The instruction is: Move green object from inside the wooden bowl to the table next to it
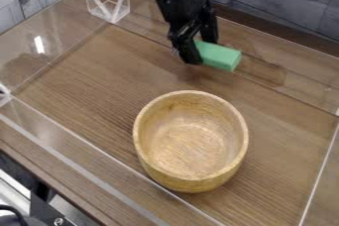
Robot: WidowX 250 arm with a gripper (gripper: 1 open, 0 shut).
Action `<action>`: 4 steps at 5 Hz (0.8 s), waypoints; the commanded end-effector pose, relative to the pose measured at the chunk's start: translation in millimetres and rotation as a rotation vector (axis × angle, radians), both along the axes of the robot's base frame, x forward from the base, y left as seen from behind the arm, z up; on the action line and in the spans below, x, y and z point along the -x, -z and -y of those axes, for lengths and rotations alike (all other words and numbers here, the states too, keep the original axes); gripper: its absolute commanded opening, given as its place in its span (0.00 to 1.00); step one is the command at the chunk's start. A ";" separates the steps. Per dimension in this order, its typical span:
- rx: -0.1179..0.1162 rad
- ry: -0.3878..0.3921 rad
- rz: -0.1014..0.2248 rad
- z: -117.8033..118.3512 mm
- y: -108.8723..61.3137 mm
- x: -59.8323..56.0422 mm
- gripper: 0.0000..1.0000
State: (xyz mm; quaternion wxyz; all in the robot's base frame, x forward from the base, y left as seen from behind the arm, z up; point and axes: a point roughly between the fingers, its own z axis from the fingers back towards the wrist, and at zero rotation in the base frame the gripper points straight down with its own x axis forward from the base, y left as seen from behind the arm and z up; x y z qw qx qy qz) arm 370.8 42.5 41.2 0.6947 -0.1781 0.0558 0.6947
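The green object [219, 57] lies on the table [79, 86] behind the wooden bowl [192, 139], a short gap away from the bowl's far rim. The bowl is light tan with visible grain, and its inside holds nothing. My black gripper [189, 50] points steeply down at the block's left end. Its fingers stand open on either side of that end, and the block rests on the tabletop rather than hanging from them.
Low clear acrylic walls [40, 131] border the tabletop on all sides. A small clear triangular stand [106, 4] sits at the back left corner. The arm's dark body rises out of the top of the picture.
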 end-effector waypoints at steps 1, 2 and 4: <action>-0.008 -0.084 0.052 -16.1 0.7 -2.7 1.00; -0.005 -0.024 0.051 -16.6 9.5 5.0 0.00; 0.000 0.005 0.052 -18.4 16.5 11.0 0.00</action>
